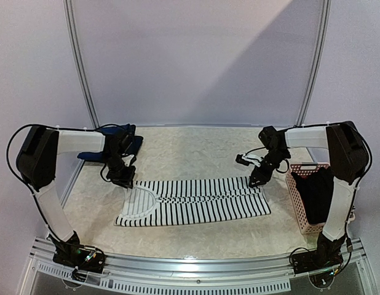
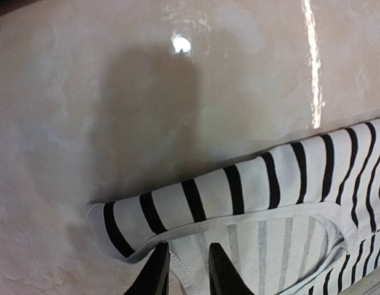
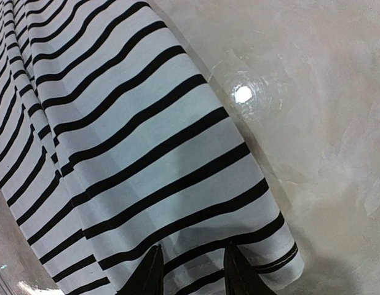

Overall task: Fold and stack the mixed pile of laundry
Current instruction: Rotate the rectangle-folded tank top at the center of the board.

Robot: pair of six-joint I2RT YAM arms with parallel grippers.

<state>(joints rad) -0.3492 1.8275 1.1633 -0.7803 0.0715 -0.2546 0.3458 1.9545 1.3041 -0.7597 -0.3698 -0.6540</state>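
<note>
Striped tank top [image 1: 196, 201], black garment [image 1: 313, 189] mostly hidden

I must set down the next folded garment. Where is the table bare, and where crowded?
Bare: the far middle of the table, beyond the striped tank top, right of the navy piece; the near strip between top and rail. Crowded: its far corners, under the left end effector and the right end effector; the right side by the pink basket.

Left pincer [image 1: 124, 179], right pincer [image 1: 256, 180] — jaws apart
</note>
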